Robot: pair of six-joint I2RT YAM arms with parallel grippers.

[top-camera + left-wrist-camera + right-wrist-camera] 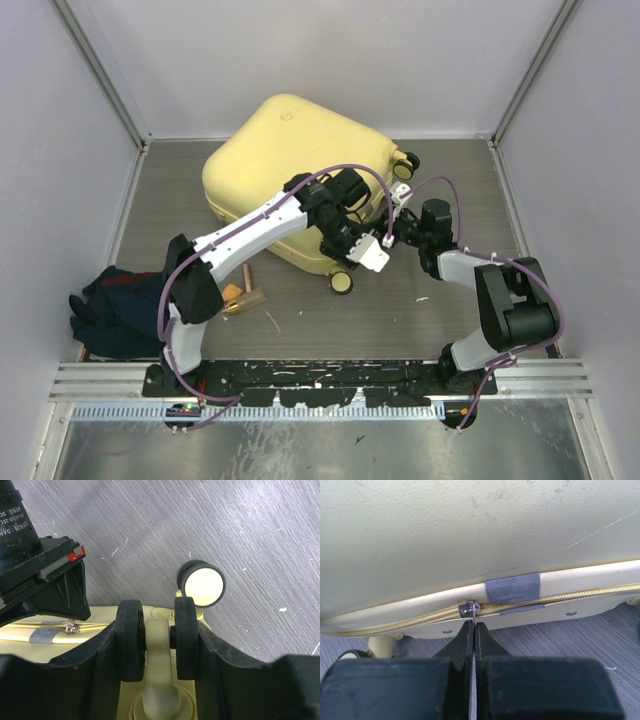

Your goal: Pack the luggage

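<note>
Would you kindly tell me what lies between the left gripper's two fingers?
A twin-wheel caster of the luggage: the left gripper has its fingers flanking the two black wheels, seen in the left wrist view.

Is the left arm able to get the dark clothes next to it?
Probably yes. The dark clothes lie by the left arm's base with nothing between, but its jaws straddle a wheel of the luggage.

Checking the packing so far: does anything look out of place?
Yes. A pile of dark clothes lies at the table's left near edge, outside the luggage, whose shell is closed. Meanwhile the right gripper pinches the zipper pull and the left gripper clamps a wheel, so those clothes look left behind.
</note>
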